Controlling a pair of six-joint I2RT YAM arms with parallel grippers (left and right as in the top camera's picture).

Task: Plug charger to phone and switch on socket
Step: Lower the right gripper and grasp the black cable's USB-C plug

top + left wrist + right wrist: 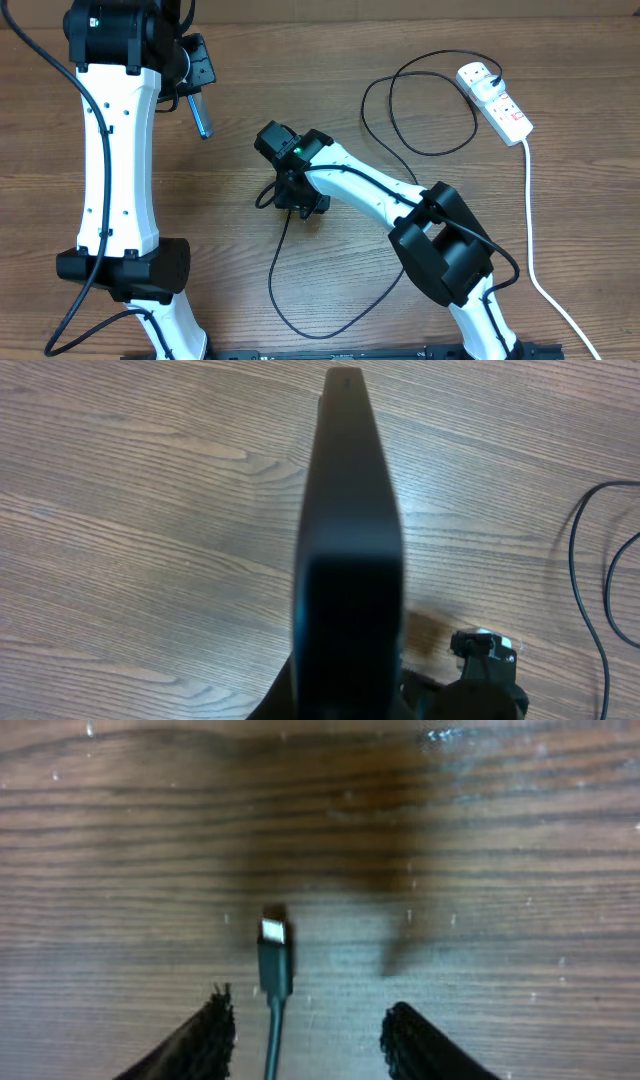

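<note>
My left gripper (195, 92) is shut on the phone (201, 115) and holds it raised at the back left of the table. In the left wrist view the phone (345, 530) shows edge-on as a dark slab, its screen hidden. My right gripper (290, 200) is low over the table's middle, open, with the charger's small plug tip (273, 945) lying on the wood between its fingers (305, 1012), closer to the left one. The thin black charger cable (285, 290) loops across the table to the white socket (495, 100) at the back right.
The socket's thick white lead (530, 220) runs down the right side to the front edge. Loops of the black cable (400, 110) lie between my right arm and the socket. My right arm's wrist (485, 675) shows below the phone in the left wrist view.
</note>
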